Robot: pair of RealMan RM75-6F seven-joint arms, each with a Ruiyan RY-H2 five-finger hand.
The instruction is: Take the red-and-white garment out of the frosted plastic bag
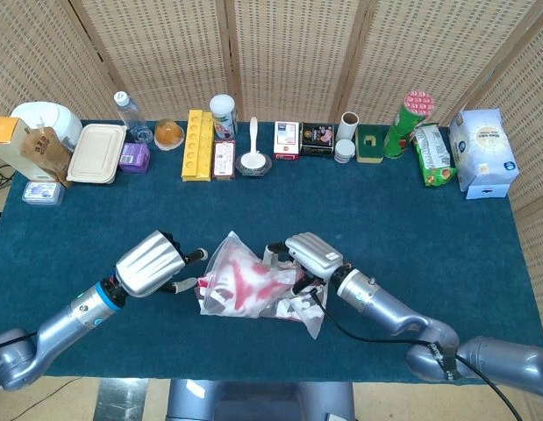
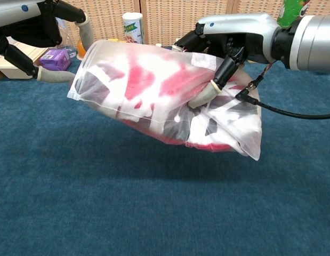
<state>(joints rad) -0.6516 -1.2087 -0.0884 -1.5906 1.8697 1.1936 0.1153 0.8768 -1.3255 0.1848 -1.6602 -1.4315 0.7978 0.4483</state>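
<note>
1. The right hand [image 1: 310,254] grips the frosted plastic bag [image 1: 253,285] from above at its right end, fingers curled over it, thumb pressed into its front.
2. The left hand [image 1: 153,263] sits at the bag's left end, fingers spread, fingertips [image 2: 86,33] touching its edge.

Count: 1 frosted bag [image 1: 253,285] with 1 red-and-white garment [image 2: 170,85] inside, 2 hands: left hand [image 1: 151,263], right hand [image 1: 311,254]. Back row: 1 water bottle [image 1: 126,110], 1 lunch box [image 1: 96,153], 1 yellow tray [image 1: 196,145], 1 green tube can [image 1: 404,121].
</note>
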